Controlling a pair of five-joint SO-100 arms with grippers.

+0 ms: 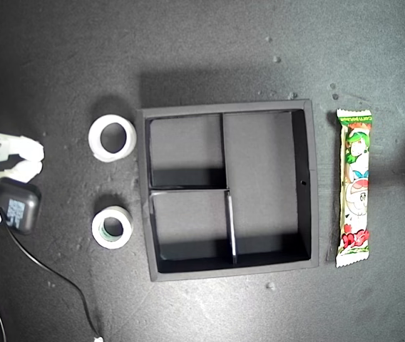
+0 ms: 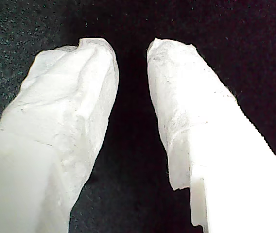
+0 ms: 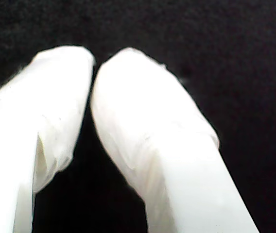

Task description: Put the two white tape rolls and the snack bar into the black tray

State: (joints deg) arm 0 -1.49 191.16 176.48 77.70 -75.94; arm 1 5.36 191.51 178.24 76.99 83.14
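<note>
So far nothing is in the black tray; all three compartments are bare. Nearest the arm at the exterior view's left edge lie the two white tape rolls: the greenish-rimmed tape roll just outside the tray's wall by one small compartment, the plain tape roll just outside it by the other, neither touching the wall. Beyond the tray, on its far side from them, the snack bar lies parallel to the wall, just beside it.

My first gripper has its padded tips parted with nothing between them; my second gripper has its tips pressed together on nothing (only dark mat shows under both). Which arm in the exterior view is which, I cannot tell.

The risk, I'd judge: a roll sits so near the wall that a descending finger could strike the rim and shove the tray, or pinch the ring's edge and flip it. The bar is nearly as long as its compartment, so a skewed grasp might leave it propped on a wall.
</note>
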